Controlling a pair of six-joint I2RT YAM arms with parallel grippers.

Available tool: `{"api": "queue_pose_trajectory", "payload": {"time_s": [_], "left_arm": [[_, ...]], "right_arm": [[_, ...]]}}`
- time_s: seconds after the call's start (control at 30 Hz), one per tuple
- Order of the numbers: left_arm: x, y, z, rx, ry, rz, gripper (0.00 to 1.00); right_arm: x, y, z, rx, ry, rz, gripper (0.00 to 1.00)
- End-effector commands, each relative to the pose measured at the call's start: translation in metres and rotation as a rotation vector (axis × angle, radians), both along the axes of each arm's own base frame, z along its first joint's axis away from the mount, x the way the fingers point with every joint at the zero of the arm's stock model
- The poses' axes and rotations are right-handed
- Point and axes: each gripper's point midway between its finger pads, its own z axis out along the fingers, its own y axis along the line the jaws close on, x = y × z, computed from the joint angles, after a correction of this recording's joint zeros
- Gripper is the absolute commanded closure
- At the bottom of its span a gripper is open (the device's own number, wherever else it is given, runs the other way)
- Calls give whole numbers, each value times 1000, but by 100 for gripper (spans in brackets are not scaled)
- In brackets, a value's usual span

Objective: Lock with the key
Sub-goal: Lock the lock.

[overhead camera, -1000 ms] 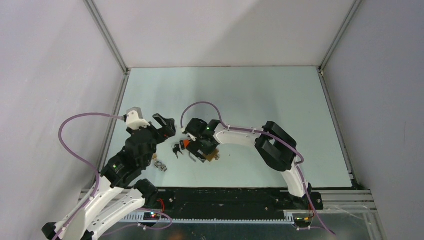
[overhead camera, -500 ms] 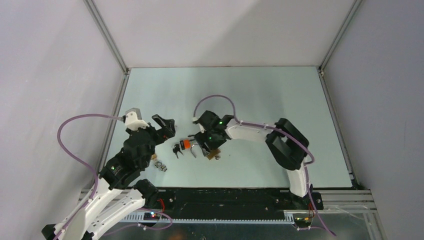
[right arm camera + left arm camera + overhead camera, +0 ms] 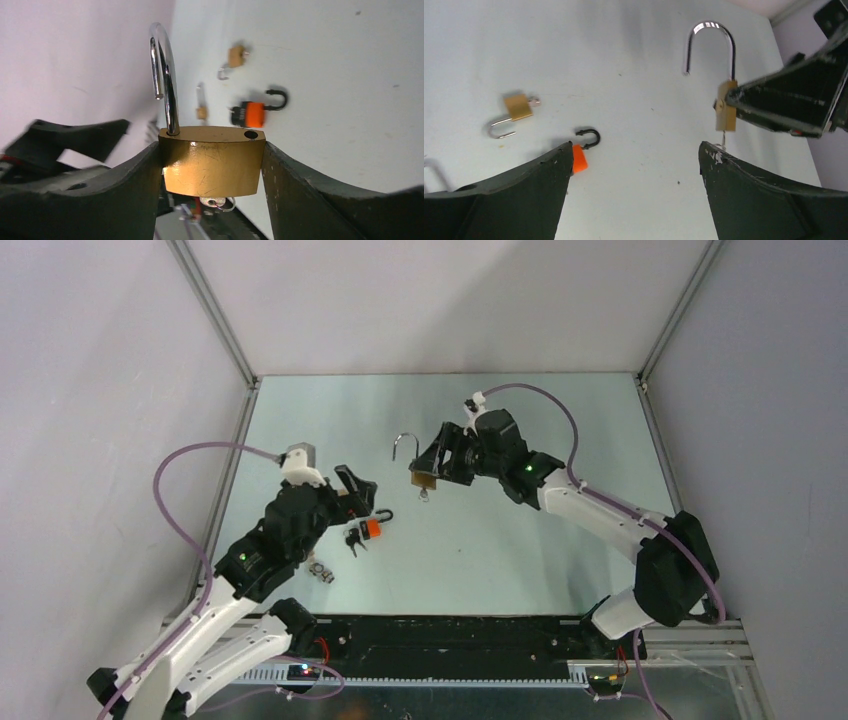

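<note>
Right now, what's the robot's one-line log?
right gripper: shut on brass padlock, shackle open, key below | left gripper: open, empty | orange padlock: on table

Orange padlock [image 3: 371, 528] and keys [image 3: 352, 538] crowd the left claw [image 3: 634, 150]; the table's [image 3: 500, 410] far half lies open.

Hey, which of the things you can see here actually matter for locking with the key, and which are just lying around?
In the job: large brass padlock, shackle open, gripped by the right tool; key in its underside; open left tool nearby.
Lying about: orange padlock; small brass padlock; dark keys beside the orange one.
</note>
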Motion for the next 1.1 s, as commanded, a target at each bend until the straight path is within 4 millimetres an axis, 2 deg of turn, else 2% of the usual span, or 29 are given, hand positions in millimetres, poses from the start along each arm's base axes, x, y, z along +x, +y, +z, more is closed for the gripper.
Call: {"api": "queue_pose_trajectory", "payload": {"time_s": [0.0, 0.07, 0.17, 0.33, 0.57, 0.67, 0.8, 0.9, 1.0, 1.07], "left_arm": [[1, -39, 44, -56, -120, -205, 3], [0, -47, 52, -75, -152, -246, 4], [-1, -56, 64, -109, -209, -295, 4], [-8, -86, 71, -174, -276, -450, 5], [-12, -112, 67, -163, -292, -550, 5], [-8, -118, 61, -124, -290, -545, 5], [-1, -125, 58, -107, -290, -522, 12], [-1, -133, 61, -117, -306, -527, 22], [1, -140, 59, -101, -319, -518, 25], [6, -137, 53, -70, -324, -485, 25]], "right_arm": [[2, 13, 80, 374, 56, -124, 50], [-1, 5, 89, 448, 99, -210, 49], [-2, -2, 90, 504, 156, -316, 49], [-16, -2, 101, 595, 241, -356, 50], [-22, -9, 109, 669, 309, -421, 50], [-25, -9, 111, 695, 338, -424, 51], [-29, -9, 114, 716, 360, -437, 51], [-33, -7, 115, 723, 375, -434, 52], [-34, -7, 115, 726, 389, -439, 53], [-35, -7, 116, 726, 388, -442, 54]]}}
